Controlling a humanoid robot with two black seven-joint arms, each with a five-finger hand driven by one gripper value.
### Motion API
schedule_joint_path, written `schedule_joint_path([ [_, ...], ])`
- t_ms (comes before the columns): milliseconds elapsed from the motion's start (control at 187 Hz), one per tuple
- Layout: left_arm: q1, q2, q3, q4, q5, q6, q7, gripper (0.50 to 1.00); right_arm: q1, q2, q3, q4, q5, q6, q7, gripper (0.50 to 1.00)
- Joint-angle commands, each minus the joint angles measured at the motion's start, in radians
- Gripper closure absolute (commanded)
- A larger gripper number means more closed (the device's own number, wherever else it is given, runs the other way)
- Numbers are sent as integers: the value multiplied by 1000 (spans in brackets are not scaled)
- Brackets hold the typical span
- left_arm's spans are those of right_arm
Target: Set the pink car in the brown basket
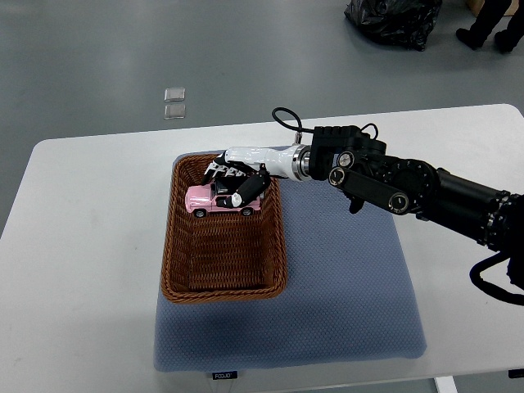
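Note:
A pink toy car [214, 201] lies inside the brown wicker basket [223, 262], near its far end. My right hand [236, 182] reaches in from the right over the basket's far rim, its fingers curled around the car's roof and side. The black arm stretches across the grey-blue mat [344, 286]. No left arm shows.
The basket stands on the left part of the mat, on a white table [82, 246]. A black bag [393, 20] and a person's feet [491, 33] are on the floor beyond the table. Two small clear squares [173, 102] lie on the floor.

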Motion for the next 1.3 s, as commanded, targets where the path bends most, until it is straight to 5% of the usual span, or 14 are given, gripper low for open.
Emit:
schedule_joint_path([
  [0, 0, 0, 0, 0, 0, 0, -1, 500, -23, 15, -2, -16, -1, -27, 1, 932],
  [48, 0, 0, -2, 0, 0, 0, -1, 500, -28, 15, -5, -18, -1, -29, 1, 881],
  [91, 0, 0, -2, 2, 0, 0, -1, 500, -29, 13, -9, -21, -1, -29, 2, 753],
  [198, 0, 0, -2, 3, 0, 1, 1, 500, -29, -1, -8, -21, -1, -27, 4, 595],
  [486, 0, 0, 0, 8, 0, 1, 1, 500, -6, -76, 46, -24, 27, -32, 7, 589],
  [892, 0, 0, 0, 6, 0, 1, 1, 500, -284, -82, 782, -25, 536, -30, 19, 589],
  [1293, 0, 0, -2, 6, 0, 1, 1, 500, -362, -84, 821, -183, 1012, -4, 133, 589],
])
